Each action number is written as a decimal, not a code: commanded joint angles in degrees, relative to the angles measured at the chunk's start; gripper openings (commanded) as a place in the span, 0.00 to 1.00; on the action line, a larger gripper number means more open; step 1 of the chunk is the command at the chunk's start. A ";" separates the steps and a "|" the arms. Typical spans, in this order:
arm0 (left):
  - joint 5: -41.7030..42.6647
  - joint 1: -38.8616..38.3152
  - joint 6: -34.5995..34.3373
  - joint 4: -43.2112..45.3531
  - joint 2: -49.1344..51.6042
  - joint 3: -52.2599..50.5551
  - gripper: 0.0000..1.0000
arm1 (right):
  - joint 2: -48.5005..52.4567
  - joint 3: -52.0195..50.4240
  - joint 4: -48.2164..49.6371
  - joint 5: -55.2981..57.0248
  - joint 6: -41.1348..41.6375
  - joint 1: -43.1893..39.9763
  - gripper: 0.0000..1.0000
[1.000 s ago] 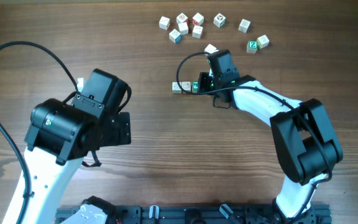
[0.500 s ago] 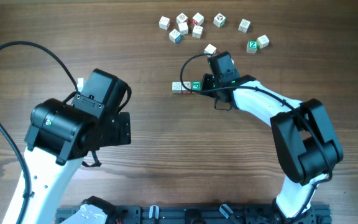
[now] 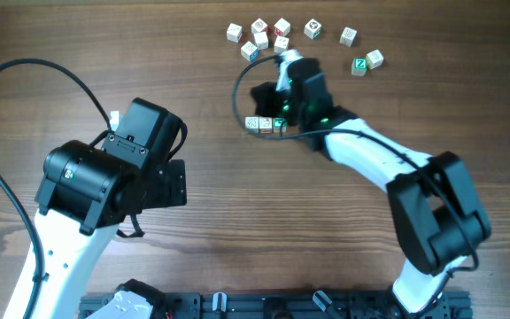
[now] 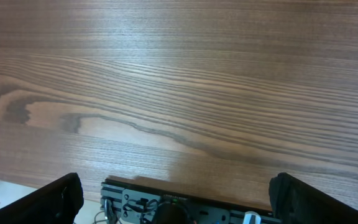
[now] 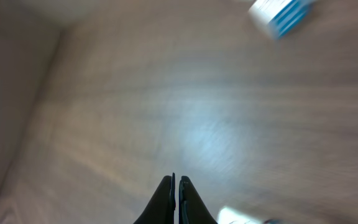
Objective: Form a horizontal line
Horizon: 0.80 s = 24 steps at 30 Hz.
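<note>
Horizontal line (image 3: 266, 124): three cubes (image 3: 251, 123) are seen side by side; judged complete.
Right gripper (image 5: 174, 198), at its 1 o'clock, is pinched closed, empty; left gripper (image 4: 176, 186) is spread wide, empty.

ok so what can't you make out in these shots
- Overhead: the letters on the three-cube row are too small to read.
- Right wrist: everything beyond the shut right tool is blurred, and the top edge cuts off the blue-striped cube.
- Overhead: that tool is smeared, so its tips are unclear.
</note>
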 commanded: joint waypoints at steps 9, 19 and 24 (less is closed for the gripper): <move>-0.50 0.15 -0.13 0.00 -0.39 0.00 1.00 | 5.35 0.68 1.31 2.43 -0.02 6.19 0.05; -0.52 0.15 -0.13 0.00 -0.39 0.00 1.00 | 5.84 3.78 -3.52 12.55 -5.84 10.64 0.05; -0.50 0.15 -0.13 0.00 -0.39 0.00 1.00 | 12.50 13.14 -11.78 13.79 -8.04 12.00 0.05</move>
